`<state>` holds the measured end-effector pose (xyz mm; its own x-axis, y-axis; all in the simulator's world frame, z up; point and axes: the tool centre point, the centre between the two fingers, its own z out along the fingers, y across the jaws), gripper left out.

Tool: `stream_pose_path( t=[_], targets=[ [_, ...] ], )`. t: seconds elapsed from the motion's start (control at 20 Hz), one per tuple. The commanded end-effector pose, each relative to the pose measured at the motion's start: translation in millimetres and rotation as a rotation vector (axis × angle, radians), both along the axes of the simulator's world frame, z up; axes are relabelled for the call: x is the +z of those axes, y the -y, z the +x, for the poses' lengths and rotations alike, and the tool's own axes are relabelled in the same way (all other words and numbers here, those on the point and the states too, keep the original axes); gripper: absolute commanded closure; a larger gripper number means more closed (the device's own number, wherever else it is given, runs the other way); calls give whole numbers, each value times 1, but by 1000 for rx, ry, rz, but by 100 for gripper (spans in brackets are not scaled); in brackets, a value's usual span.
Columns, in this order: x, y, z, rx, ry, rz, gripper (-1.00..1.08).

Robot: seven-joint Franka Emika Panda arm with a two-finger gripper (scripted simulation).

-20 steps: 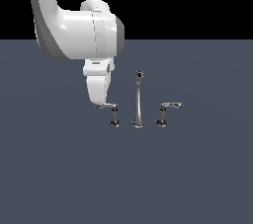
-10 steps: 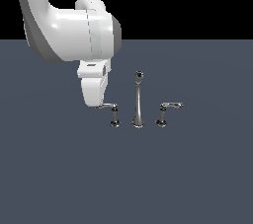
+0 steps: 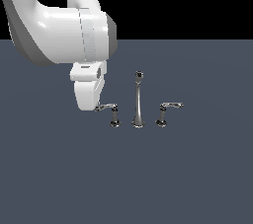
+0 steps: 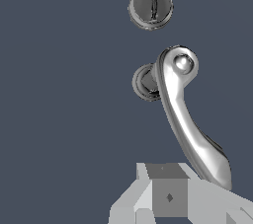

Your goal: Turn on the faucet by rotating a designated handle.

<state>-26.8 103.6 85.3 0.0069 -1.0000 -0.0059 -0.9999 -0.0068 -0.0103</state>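
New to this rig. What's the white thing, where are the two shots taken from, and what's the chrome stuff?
These are simulator renders. The white bulk is a robot arm, and its gripper hangs at the tip of the handle it should turn. One picture comes from a camera off the arm, the other from a camera on its wrist, looking down at the same handle. On the dark surface stands a chrome faucet: a tall spout between two levers, the other lever untouched. Nothing is visibly held, and I cannot tell how the jaws stand.
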Motion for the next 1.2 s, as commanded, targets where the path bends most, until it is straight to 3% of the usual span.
stream_pose_path(
  t=[0.0,0.55,0.65,1.15],
  targets=[
    [0,5,-9,-3,-4,-3,108],
    [0,16,-46,-5,-10,-6,108],
    [0,7,-43,9,-8,-1,108],
    [0,49,-62,-1,-10,-5,108]
  ],
)
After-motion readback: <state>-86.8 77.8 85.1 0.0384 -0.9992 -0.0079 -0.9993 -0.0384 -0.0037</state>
